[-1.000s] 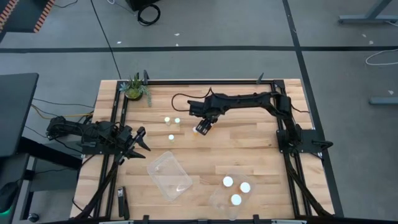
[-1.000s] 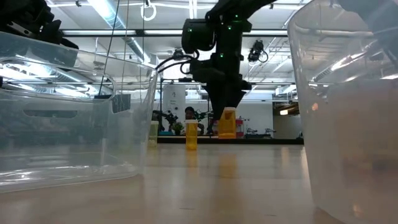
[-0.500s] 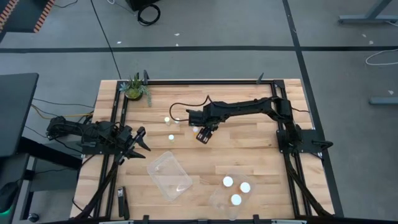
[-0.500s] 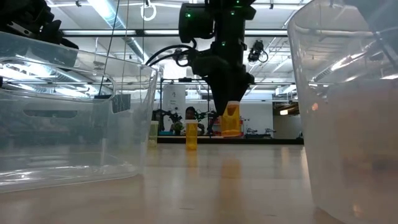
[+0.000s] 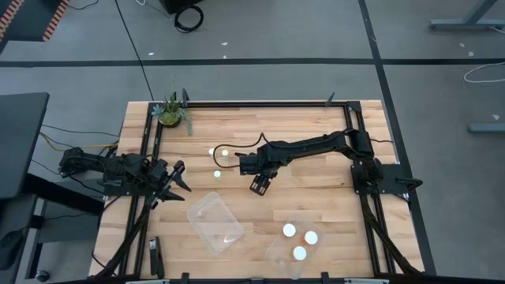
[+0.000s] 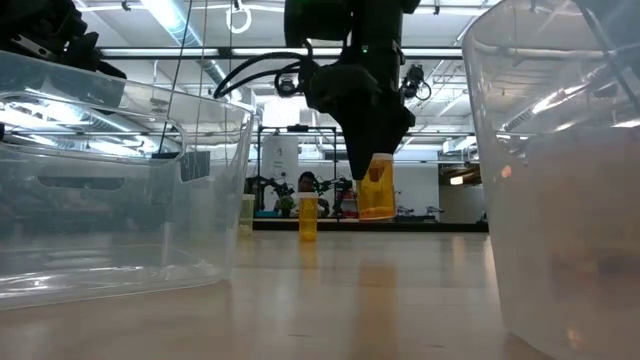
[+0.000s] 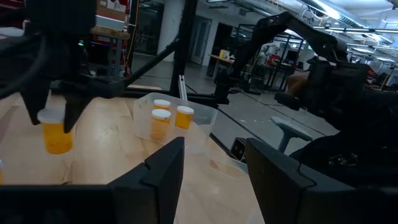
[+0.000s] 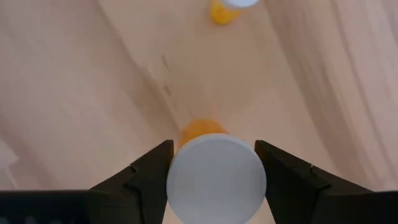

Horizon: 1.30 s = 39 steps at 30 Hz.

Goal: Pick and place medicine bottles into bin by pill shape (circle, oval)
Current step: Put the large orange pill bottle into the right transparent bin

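Observation:
My right gripper [image 5: 259, 185] is shut on an amber bottle with a white cap [image 6: 376, 188], held above the middle of the table. The right wrist view shows its cap [image 8: 216, 177] between my fingers. Four more bottles [image 5: 223, 152] [image 5: 217, 174] stand on their bases on the table to its far left. More than one bottle [image 6: 308, 215] shows in the low view. Three bottles [image 5: 300, 241] stand in the clear tub [image 5: 276, 256] at the near right. My left gripper [image 5: 177, 177] waits open at the table's left edge. My right gripper pinches the bottle at its white cap [image 8: 180, 180] between its two fingers [image 8: 149, 177], one on each side. The fingers come from above and point down. The bottle hangs upright below them, its amber body [image 6: 376, 200] clear of the table.
A second clear tub [image 5: 215, 223] lies empty at the near middle left. A green potted plant [image 5: 170, 112] stands at the far left corner. A black frame [image 5: 252, 102] runs along the table's edges. Bare wood lies between the held bottle and the tubs.
My right gripper has moved toward the table's near edge with the bottle, which stays upright and clear of the table. It has left the four standing bottles behind.

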### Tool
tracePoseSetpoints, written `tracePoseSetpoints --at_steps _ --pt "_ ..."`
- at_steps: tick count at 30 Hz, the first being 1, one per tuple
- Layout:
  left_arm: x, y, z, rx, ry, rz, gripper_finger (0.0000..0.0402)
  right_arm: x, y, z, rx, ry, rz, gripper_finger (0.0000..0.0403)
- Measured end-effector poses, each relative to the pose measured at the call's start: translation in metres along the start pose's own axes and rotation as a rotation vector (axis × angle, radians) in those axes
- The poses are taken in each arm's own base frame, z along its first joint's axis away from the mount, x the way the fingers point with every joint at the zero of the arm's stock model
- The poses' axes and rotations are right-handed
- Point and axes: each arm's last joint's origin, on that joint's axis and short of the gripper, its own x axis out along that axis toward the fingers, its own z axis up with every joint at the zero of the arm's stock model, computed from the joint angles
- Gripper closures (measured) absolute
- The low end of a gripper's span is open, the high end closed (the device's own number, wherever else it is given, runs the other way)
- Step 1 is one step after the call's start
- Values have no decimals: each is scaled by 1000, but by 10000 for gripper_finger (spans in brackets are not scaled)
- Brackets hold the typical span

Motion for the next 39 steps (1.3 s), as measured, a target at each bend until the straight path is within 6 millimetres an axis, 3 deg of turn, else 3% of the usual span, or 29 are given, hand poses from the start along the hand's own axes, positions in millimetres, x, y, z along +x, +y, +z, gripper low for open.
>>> tracePoseSetpoints --at_steps 10,22,31,39 --pt "0 0 0 0 0 0 222 -6 18 -13 -18 15 9 177" --pt "0 0 0 0 0 0 223 -50 59 -24 -56 -112 90 177" --pt "0 0 0 0 0 0 225 -77 91 -49 -95 -151 155 177" --pt "0 0 0 0 0 0 221 -81 113 -75 -105 -140 177 177"
